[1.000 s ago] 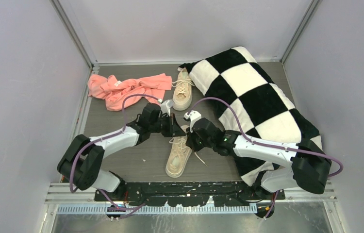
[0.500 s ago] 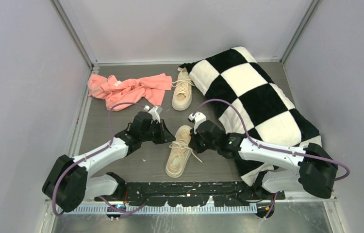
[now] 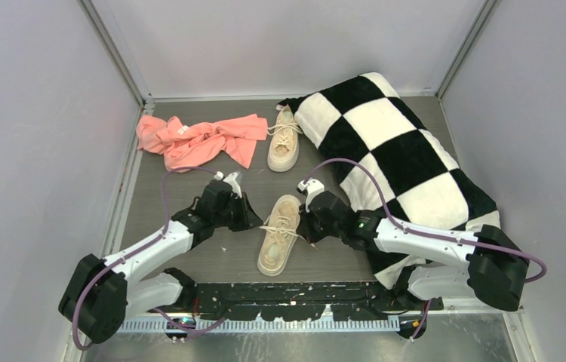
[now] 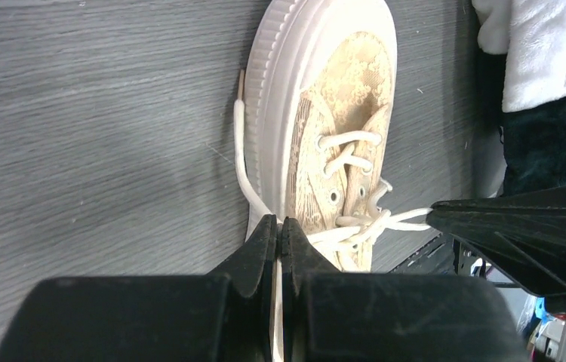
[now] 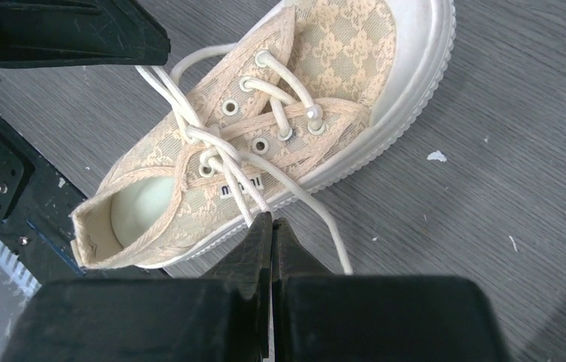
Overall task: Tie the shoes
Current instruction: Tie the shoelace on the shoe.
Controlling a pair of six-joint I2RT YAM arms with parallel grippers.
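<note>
The near sneaker [image 3: 278, 240] is lying on its sole in the middle of the grey tabletop [image 3: 189, 249], its toe pointing away from the arm bases, between the two pincers. The left pincer [image 3: 252, 221] is pressing together on the left lace [image 4: 244, 162], which is running along the sole's edge into its fingertips. The right pincer [image 3: 308, 228] is pinching the right lace [image 5: 238, 192] just beside the shoe's other flank. The far sneaker [image 3: 284, 139] is sitting upright farther back, between the pink cloth [image 3: 201, 139] and the checkered pillow [image 3: 393, 151], just beside both.
</note>
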